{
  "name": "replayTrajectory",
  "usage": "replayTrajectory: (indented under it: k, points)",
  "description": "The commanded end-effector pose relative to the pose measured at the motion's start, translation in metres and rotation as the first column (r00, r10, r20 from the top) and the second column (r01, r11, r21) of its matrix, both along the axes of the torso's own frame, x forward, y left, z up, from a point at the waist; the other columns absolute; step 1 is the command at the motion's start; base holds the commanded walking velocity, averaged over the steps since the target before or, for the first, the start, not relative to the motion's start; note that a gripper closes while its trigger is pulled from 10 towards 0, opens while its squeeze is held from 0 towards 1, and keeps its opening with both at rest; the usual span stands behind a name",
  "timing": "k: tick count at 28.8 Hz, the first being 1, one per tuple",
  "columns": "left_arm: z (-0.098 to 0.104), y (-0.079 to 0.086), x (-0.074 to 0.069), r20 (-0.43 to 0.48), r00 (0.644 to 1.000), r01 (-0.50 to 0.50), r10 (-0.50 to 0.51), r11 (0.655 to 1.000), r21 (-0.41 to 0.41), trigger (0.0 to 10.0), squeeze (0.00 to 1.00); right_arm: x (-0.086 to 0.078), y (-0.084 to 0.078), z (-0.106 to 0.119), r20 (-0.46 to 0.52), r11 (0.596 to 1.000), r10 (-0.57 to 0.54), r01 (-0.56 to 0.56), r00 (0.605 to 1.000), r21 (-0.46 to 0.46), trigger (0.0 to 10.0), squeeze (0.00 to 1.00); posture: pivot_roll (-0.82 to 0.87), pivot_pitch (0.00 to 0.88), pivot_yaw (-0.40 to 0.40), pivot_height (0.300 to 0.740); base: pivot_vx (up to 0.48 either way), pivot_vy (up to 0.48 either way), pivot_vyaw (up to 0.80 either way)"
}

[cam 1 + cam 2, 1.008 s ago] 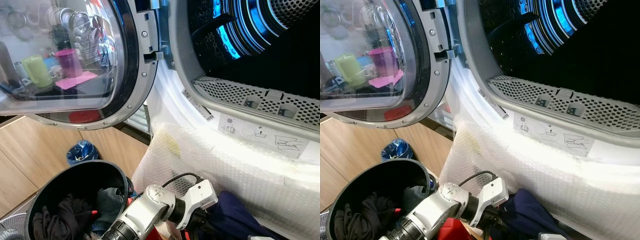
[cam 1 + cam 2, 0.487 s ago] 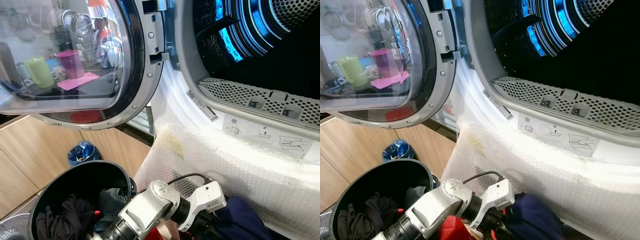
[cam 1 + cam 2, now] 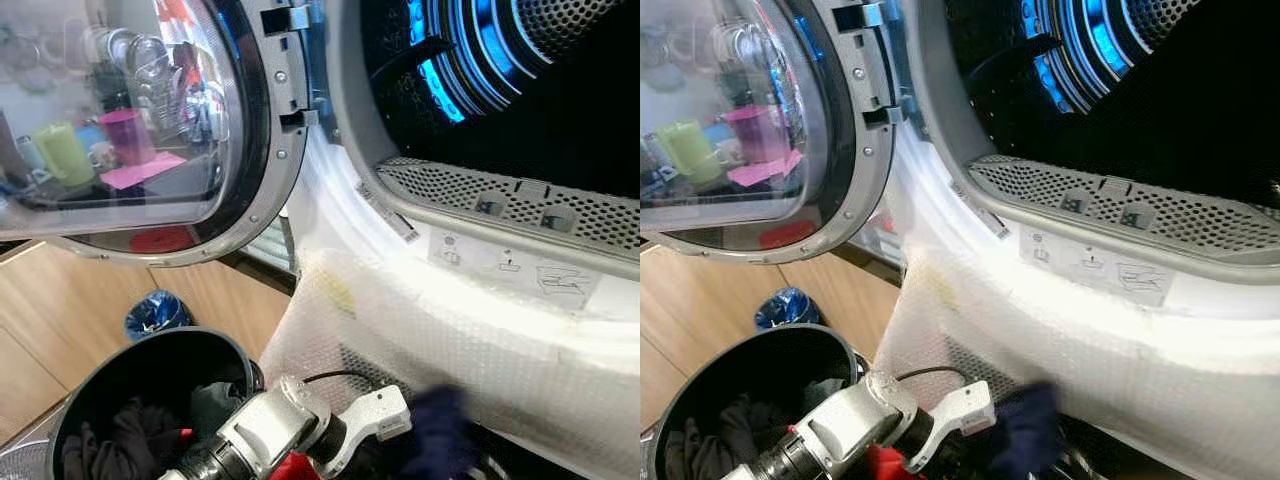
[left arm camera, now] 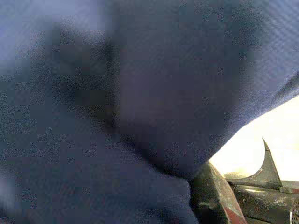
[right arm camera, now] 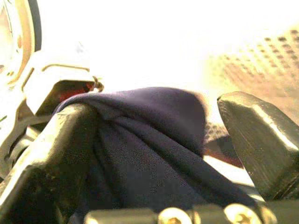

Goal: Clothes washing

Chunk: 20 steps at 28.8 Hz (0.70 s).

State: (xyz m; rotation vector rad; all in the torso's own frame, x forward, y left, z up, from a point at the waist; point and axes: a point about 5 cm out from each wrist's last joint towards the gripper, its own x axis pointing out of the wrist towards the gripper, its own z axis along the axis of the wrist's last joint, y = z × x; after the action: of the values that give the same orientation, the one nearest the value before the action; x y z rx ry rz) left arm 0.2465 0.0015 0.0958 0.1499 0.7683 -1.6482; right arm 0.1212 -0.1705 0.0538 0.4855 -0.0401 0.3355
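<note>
Eye views: the left arm (image 3: pixel 265 438) is seen reaching low across the frame toward the washer (image 3: pixel 480 300), wrist bent, beside the black basket (image 3: pixel 150 365) of clothes. A blurred navy garment (image 3: pixel 435 440) is noted at its wrist end, below the open drum (image 3: pixel 520 90). The door (image 3: pixel 150 120) is swung wide.

Left wrist view: the garment (image 4: pixel 117 107) lies close over the lens; the left hand's opening cannot be told.

Right wrist view: the right hand (image 5: pixel 154 135) is seen spread, its fingers (image 5: pixel 254 140) on either side of the garment (image 5: pixel 145 149), not closed.
</note>
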Motion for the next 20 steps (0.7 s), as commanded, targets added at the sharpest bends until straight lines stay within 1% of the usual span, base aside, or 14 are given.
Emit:
replayTrajectory:
  k: [1,2,3,4,5,6,7,8,10,11,12,14,17,20]
  points:
    - [0.003,0.001,0.001,0.002,1.0,0.006,-0.006,1.0,0.004,0.0,0.0,0.0,0.004,0.0,0.005,1.0,0.01,-0.01,1.0,-0.005,10.0,0.0,-0.04,0.0,0.153,0.74,0.0,0.0,0.0]
    - [0.003,0.001,0.001,0.003,1.0,0.009,-0.009,1.0,0.006,0.0,0.0,0.001,0.01,0.001,0.004,0.998,0.065,-0.065,0.998,-0.011,10.0,0.0,-0.04,0.0,0.153,0.74,0.0,0.0,0.0]
    - [0.003,0.001,0.001,0.003,1.0,0.009,-0.009,1.0,0.006,0.0,0.0,0.001,0.01,0.001,0.004,0.998,0.065,-0.065,0.998,-0.011,10.0,0.0,-0.04,0.0,0.153,0.74,0.0,0.0,0.0]
    - [0.003,0.001,0.001,0.007,1.0,0.01,-0.01,1.0,0.005,0.0,0.0,0.001,0.014,-0.001,-0.01,0.994,0.108,-0.109,0.994,-0.026,10.0,0.0,-0.04,0.0,0.154,0.74,0.0,0.0,0.0]
    - [0.004,0.001,0.001,0.013,1.0,0.007,-0.007,1.0,0.003,0.0,0.0,0.0,0.016,-0.005,-0.048,0.987,0.144,-0.147,0.988,-0.063,10.0,0.0,-0.04,0.0,0.153,0.74,0.0,0.0,0.0]
    - [0.004,0.001,0.001,0.013,1.0,0.007,-0.007,1.0,0.003,0.0,0.0,0.0,0.016,-0.005,-0.048,0.987,0.144,-0.147,0.988,-0.063,10.0,0.0,-0.04,0.0,0.153,0.74,0.0,0.0,0.0]
    - [0.004,0.001,0.002,0.018,1.0,0.003,-0.003,1.0,0.001,0.0,0.0,-0.001,0.017,-0.011,-0.09,0.978,0.167,-0.176,0.982,-0.109,10.0,0.0,-0.04,0.0,0.153,0.74,0.0,0.0,0.0]
    - [0.004,0.001,0.002,0.022,1.0,0.0,0.0,1.0,-0.003,0.0,0.0,-0.002,0.016,-0.016,-0.123,0.973,0.169,-0.186,0.978,-0.134,10.0,0.0,-0.04,0.0,0.151,0.74,0.0,0.0,0.0]
    - [0.005,0.0,0.003,0.026,1.0,-0.007,0.007,1.0,-0.012,0.0,0.0,-0.005,0.012,-0.025,-0.189,0.962,0.16,-0.196,0.969,-0.189,10.0,0.0,-0.04,0.0,0.151,0.74,0.0,0.0,0.0]
    - [0.006,0.0,0.003,0.027,1.0,-0.007,0.008,1.0,-0.016,0.0,0.0,-0.007,0.007,-0.034,-0.249,0.951,0.137,-0.198,0.959,-0.239,10.0,0.0,-0.04,0.0,0.15,0.74,0.0,0.0,0.0]
    - [0.007,0.001,0.003,0.028,1.0,-0.007,0.008,1.0,-0.018,0.0,0.0,-0.009,0.002,-0.04,-0.286,0.941,0.119,-0.2,0.951,-0.272,10.0,0.0,-0.04,0.0,0.149,0.74,0.0,0.0,0.0]
    - [0.009,0.004,0.006,0.039,0.999,-0.011,0.011,1.0,-0.021,0.0,0.0,-0.02,-0.011,-0.052,-0.371,0.918,0.086,-0.218,0.925,-0.331,10.0,0.0,-0.04,0.002,0.148,0.74,0.0,0.0,0.0]
    - [0.011,0.008,0.009,0.054,0.998,-0.016,0.017,1.0,-0.019,0.0,0.0,-0.027,-0.017,-0.054,-0.401,0.905,0.08,-0.235,0.913,-0.355,10.0,0.0,-0.04,0.002,0.146,0.74,0.0,0.0,0.0]
    - [0.011,0.014,0.013,0.076,0.997,-0.024,0.025,1.0,-0.006,0.0,0.0,-0.032,-0.025,-0.053,-0.407,0.897,0.052,-0.222,0.912,-0.382,10.0,0.0,-0.03,0.005,0.144,0.74,0.0,0.0,0.0]
